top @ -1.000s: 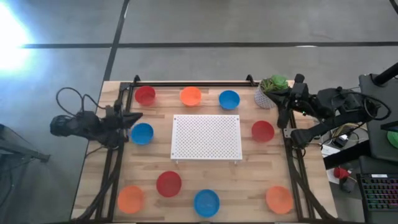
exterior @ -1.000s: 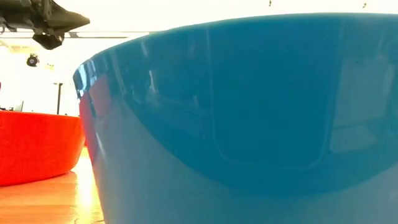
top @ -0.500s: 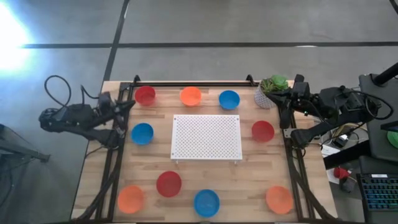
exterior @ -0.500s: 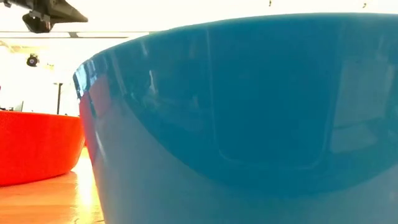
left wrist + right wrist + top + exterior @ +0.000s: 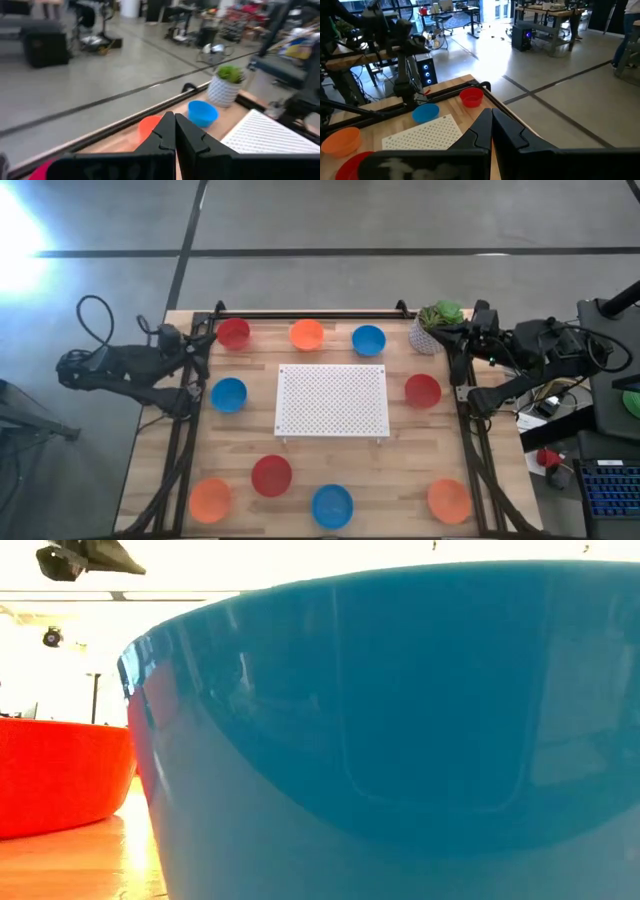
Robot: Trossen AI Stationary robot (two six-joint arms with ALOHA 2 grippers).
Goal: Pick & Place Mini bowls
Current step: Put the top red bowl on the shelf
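Observation:
Several mini bowls rest on their bases on the wooden table around a white perforated board. Along the far edge stand a red bowl, an orange bowl and a blue bowl. Another blue bowl lies left of the board and another red bowl right of it. More stand along the near edge. My left gripper hangs shut and holds nothing above the far left corner, beside the red bowl. My right gripper hovers shut, holding nothing, by the plant pot.
A near-edge blue bowl fills the low view, with a red bowl beside it. Black frame rails run along the table's left, right and far edges. The plant pot stands at the far right corner. Bare wood lies between the board and the near row.
My left gripper has risen and swung toward the table's far edge, away from the blue bowl left of the board. It has turned sideways, still pointing nearly level, and stays shut. No bowl has moved.

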